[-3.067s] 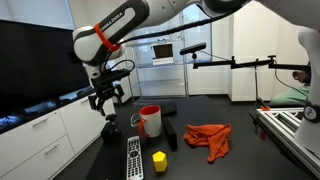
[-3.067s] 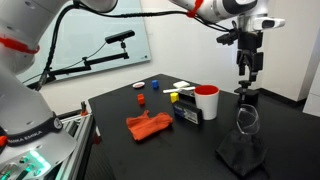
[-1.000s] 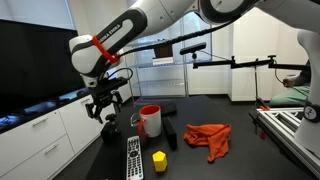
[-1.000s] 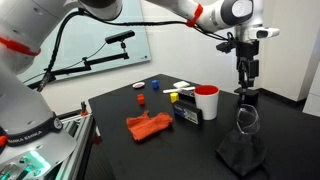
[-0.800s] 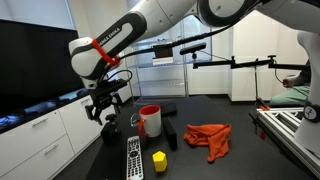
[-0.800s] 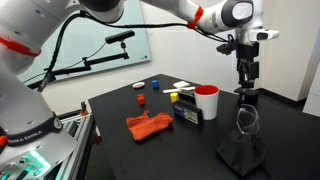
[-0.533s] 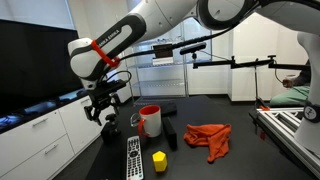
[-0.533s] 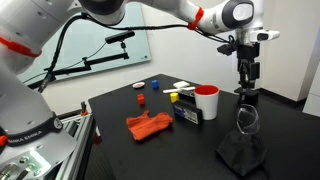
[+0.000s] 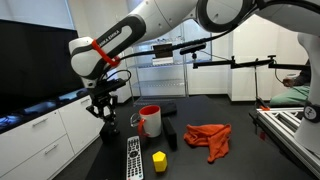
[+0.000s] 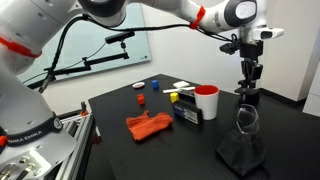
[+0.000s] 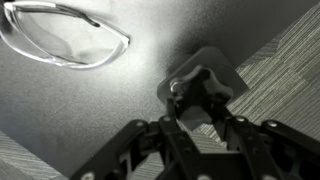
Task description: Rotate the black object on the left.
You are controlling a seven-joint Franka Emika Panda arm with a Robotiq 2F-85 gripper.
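The black object (image 9: 108, 129) is a small lumpy piece at the left edge of the dark table, and in the other exterior view black object (image 10: 246, 98) lies at the table's far right corner. My gripper (image 9: 107, 120) hangs straight down over it, gripper (image 10: 246, 90) reaching the object from above. In the wrist view the black object (image 11: 205, 88) sits between the two fingers, and the gripper (image 11: 200, 115) is closing on it from both sides. Its lower part is hidden behind the fingers.
A red-and-white mug (image 9: 150, 120) stands just right of the object, with a remote control (image 9: 133, 158), a yellow block (image 9: 159, 161), a small upright black block (image 9: 172, 137) and an orange cloth (image 9: 208, 139) nearby. Safety glasses (image 11: 60, 35) lie close by. The table edge (image 11: 262, 60) borders carpet.
The fingers, spread wide a second ago, are closing onto the black object. The arm has sunk slightly toward the table.
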